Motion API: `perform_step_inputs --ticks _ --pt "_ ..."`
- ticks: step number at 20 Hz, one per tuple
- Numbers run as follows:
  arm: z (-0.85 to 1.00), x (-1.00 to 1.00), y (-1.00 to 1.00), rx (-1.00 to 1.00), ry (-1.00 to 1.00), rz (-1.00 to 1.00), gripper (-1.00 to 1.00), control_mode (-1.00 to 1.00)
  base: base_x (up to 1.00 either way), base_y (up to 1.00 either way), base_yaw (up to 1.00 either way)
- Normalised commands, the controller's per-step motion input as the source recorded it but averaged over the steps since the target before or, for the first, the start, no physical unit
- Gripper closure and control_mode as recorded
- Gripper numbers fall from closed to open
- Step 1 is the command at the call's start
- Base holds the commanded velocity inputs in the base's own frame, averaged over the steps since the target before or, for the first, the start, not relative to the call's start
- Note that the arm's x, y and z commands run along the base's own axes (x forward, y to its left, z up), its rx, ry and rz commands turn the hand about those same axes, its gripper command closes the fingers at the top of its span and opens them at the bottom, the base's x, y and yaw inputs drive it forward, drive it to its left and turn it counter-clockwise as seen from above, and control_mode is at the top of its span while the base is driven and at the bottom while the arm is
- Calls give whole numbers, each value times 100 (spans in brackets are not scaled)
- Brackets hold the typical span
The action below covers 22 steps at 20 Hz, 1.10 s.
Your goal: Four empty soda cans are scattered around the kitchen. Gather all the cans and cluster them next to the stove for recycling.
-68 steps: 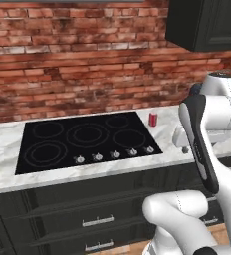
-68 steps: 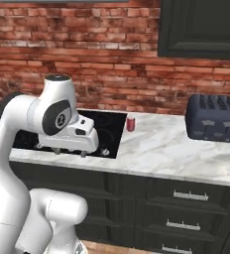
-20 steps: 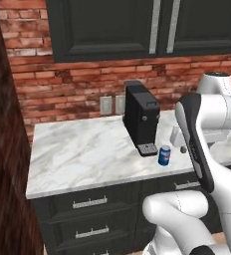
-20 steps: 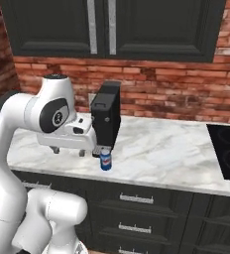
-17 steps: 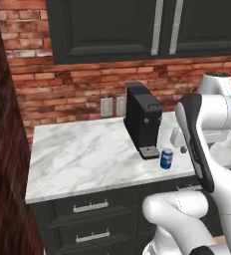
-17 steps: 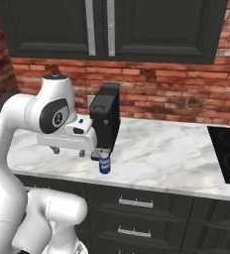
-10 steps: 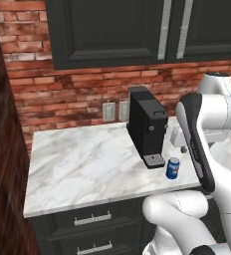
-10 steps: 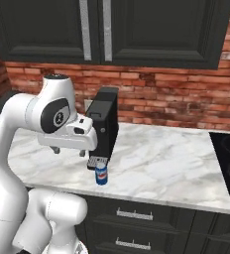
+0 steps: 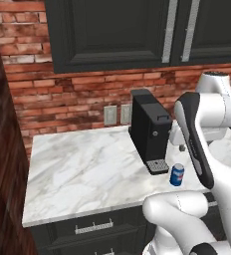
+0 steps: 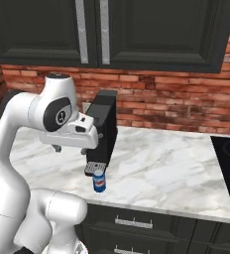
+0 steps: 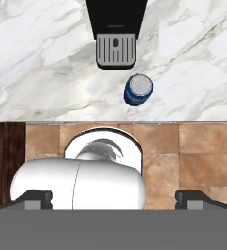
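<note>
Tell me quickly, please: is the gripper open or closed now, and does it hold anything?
Gripper: open, fingers wide apart, holding nothing; the blue soda can stands free on the counter.

I can't read any text from here. The blue can point(image 9: 176, 175) point(image 10: 99, 181) point(image 11: 138, 90) carries a white-red mark, too small to make out; it stands at about five o'clock of the coffee machine point(image 9: 149, 128).
</note>
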Motion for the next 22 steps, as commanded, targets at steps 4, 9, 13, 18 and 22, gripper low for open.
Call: perform_step_inputs --ticks 4,9,13,18,22 --pt "-19 42 -1 0 -2 1 -100 -100 0 0 0" --pt "-36 29 -5 0 -6 2 -100 -100 0 0 0" --pt "-45 15 -13 0 -6 2 -100 -100 0 0 0" --pt "-29 4 -21 0 -5 3 -100 -100 0 0 0" --pt "-28 9 -13 0 -4 2 -100 -100 0 0 0"
